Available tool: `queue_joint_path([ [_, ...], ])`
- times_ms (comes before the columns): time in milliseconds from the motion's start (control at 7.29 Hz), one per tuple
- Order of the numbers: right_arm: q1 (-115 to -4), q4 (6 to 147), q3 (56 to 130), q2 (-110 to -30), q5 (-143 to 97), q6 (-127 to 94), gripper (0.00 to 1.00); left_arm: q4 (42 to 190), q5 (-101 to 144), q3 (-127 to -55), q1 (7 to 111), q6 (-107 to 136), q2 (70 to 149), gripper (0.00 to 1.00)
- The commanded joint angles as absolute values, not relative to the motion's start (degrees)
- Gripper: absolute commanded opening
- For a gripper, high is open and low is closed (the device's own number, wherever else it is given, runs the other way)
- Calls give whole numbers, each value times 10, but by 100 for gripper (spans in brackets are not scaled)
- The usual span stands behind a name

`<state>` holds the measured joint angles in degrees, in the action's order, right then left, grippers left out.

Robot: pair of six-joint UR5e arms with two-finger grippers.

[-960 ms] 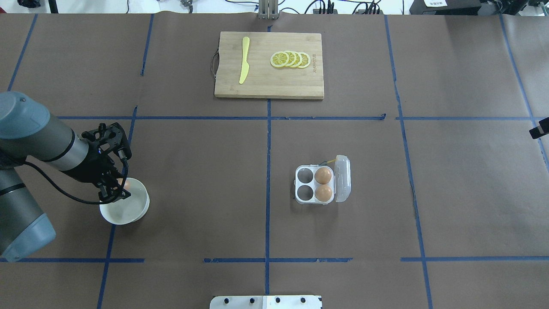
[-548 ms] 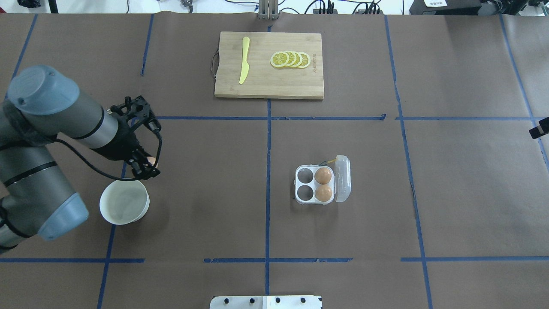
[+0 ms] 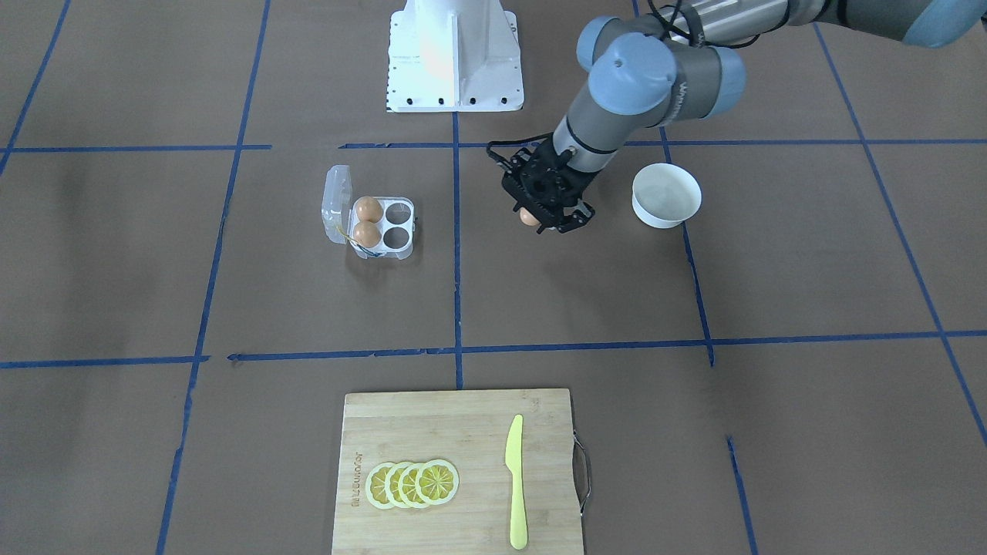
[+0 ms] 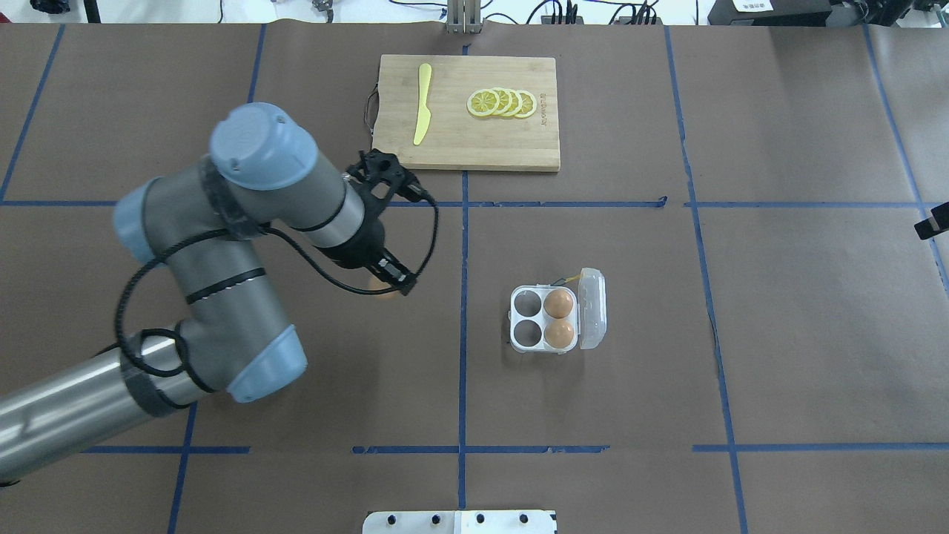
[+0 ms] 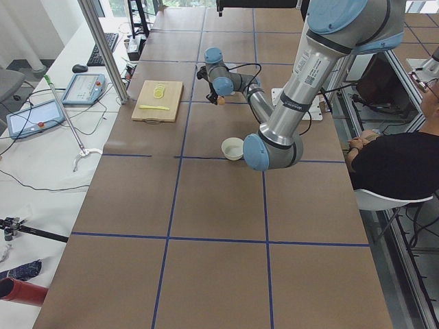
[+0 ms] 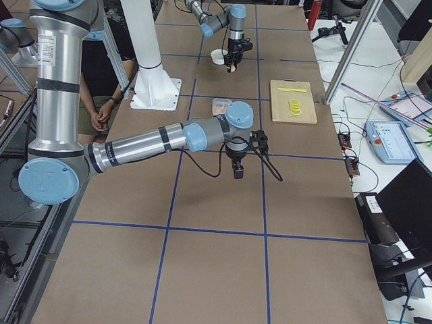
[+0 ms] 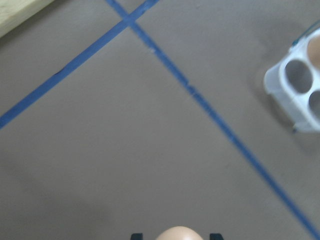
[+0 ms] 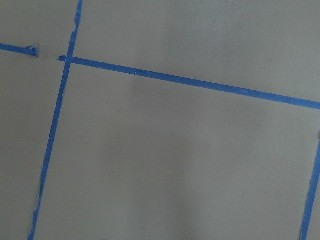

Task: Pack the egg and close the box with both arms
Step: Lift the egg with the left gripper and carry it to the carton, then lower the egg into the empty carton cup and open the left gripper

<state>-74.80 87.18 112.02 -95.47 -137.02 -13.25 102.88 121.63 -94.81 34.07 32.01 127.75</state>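
Note:
My left gripper [image 4: 387,285] is shut on a tan-brown egg [image 3: 529,217] and holds it above the table, left of the box. The egg's top shows at the bottom of the left wrist view [image 7: 180,233]. The clear box [image 4: 527,331] lies open with its lid [image 4: 593,308] folded to the right. Two eggs [image 4: 559,318] fill its right cells and the two left cells are empty. The box also shows in the front view [image 3: 397,223]. My right gripper [image 6: 237,170] shows in the exterior right view and at the top edge of the left view, over bare table, and I cannot tell its state.
An empty white bowl [image 3: 666,194] stands behind the left arm. A wooden cutting board [image 4: 465,141] with a yellow knife [image 4: 422,104] and lemon slices [image 4: 502,103] lies at the far side. Blue tape lines cross the brown table cover.
My left gripper has lifted the egg out of the white bowl and carried it right and forward, towards the box. The box has not moved.

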Motion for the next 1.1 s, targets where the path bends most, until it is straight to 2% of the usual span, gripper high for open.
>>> queue_joint_path([
  [0,-748,872,1120,-955,-1370,-132,100,1117,1175,-843,284,466,1367,0],
  [411,-748,872,1120,-956,-1371,-133,100,1141,1109,-762,240,564,1454,0],
  [960,-748,872,1120,-956,-1370,-133,100,1151,1104,-763,233,560,1449,0],
])
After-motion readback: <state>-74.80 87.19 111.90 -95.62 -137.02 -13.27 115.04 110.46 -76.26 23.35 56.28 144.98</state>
